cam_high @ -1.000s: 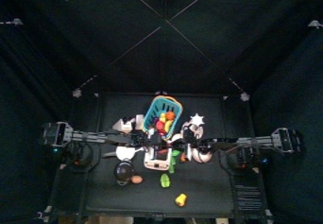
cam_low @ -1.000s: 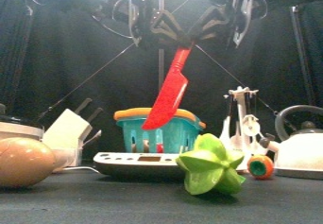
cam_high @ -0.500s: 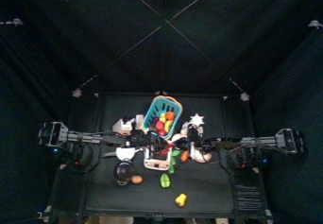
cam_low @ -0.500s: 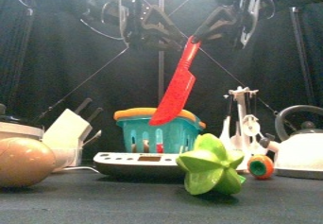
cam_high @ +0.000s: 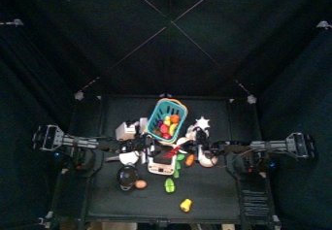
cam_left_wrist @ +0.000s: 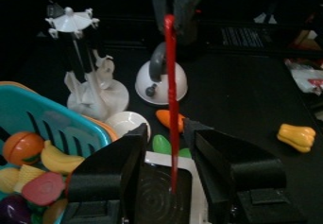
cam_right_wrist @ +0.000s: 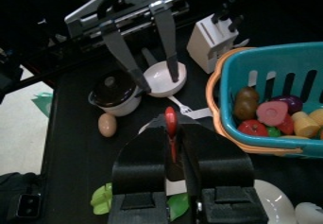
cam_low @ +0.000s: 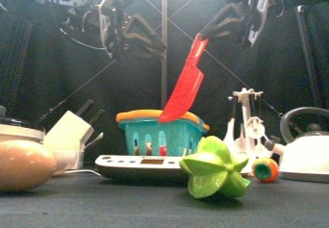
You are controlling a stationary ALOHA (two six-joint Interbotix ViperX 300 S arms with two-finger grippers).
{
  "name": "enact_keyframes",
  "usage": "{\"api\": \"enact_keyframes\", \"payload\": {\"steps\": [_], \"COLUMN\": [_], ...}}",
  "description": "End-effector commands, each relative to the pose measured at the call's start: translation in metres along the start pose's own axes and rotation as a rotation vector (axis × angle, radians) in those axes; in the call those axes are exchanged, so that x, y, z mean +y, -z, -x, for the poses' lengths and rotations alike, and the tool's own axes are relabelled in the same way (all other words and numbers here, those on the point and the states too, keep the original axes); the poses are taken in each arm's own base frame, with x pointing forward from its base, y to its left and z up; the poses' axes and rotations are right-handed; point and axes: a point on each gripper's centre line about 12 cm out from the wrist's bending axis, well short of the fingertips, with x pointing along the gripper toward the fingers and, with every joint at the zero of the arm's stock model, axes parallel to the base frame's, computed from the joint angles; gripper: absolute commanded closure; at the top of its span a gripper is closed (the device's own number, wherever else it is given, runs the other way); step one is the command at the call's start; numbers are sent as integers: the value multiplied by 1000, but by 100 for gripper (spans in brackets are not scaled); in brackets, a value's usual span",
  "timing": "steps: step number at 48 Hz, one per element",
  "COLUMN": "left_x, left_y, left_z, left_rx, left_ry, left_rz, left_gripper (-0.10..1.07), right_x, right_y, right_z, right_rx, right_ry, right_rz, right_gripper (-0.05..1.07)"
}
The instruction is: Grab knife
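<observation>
— Can you read anything from where you are: a label, a brand, a number?

— No. I find no lettering that I can make out in any of my views. The scale (cam_low: 148,166) at the front has a small strip on its face with dark marks, but they are too small and blurred for me to read.

— Nothing on the basket or the kettle?

— The teal basket (cam_low: 162,133) shows only plain slats, and the white kettle (cam_low: 306,147) has no print that I can see.
</observation>
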Motion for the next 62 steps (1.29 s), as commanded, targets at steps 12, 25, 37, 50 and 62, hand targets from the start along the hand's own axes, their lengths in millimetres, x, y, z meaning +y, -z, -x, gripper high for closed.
{"api": "enact_keyframes", "payload": {"steps": [12, 25, 37, 50, 62], "left_x": [-21, -19, -14, -11, -9], "left_y": [12, 42, 56, 67, 71], "left_z": [-8, -29, -42, -48, -47], "left_rx": [-29, 10, -7, 25, 33], "left_ry": [32, 4, -47, -76, -81], "left_rz": [-25, -29, 5, 44, 40], "left_gripper": [22, 22, 22, 25, 53], "right_x": [3, 4, 5, 5, 5], "right_y": [-12, -16, -18, -18, -14], "right_z": [7, 11, 13, 14, 13], "right_rx": [-41, -59, -68, -70, -60], "right_ry": [-12, -23, -25, -30, -32], "right_rz": [0, 5, 6, 8, -7], "right_gripper": [79, 79, 79, 79, 79]}}
